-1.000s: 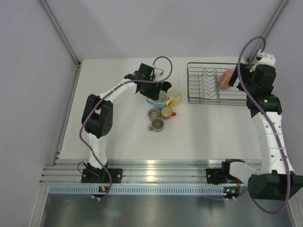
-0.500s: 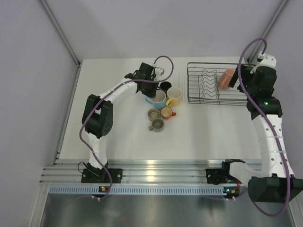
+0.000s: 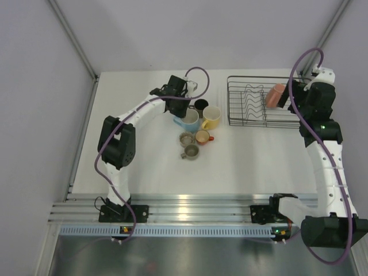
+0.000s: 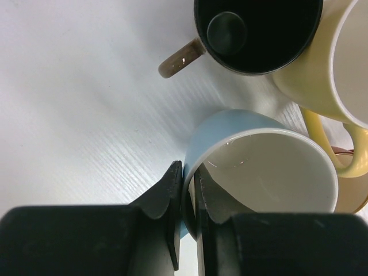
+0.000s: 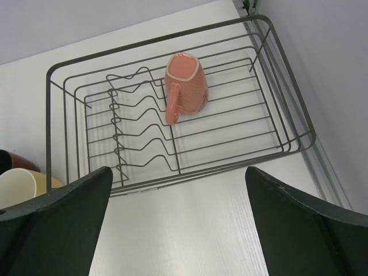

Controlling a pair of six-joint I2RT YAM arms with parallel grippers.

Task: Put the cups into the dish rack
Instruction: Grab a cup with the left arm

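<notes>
Left gripper (image 4: 185,190) has snapped shut since a second ago: its fingers were apart over the mug cluster and now they're pinching the wall of the light blue mug (image 4: 259,167), one finger outside and one inside the rim. Over on the right, the right gripper (image 5: 178,178) hangs still by the dish rack (image 5: 230,121) with its fingers spread wide, holding nothing. So, progress check: only one mug is loaded as far as I can see. That's the pink mug (image 5: 185,86), sitting upside down on the rack's wires in the upper right of the overhead view. Everything else sits bunched in the middle of the table (image 3: 259,155): the dark brown mug (image 4: 259,34) and yellow mug (image 4: 333,75) just beside the blue one, then the orange mug (image 3: 202,137) and two grey mugs (image 3: 186,138) a bit lower in the frame. The blue one looks like it hasn't left the table yet, so I'd say it's early days, one down and six to go.
</notes>
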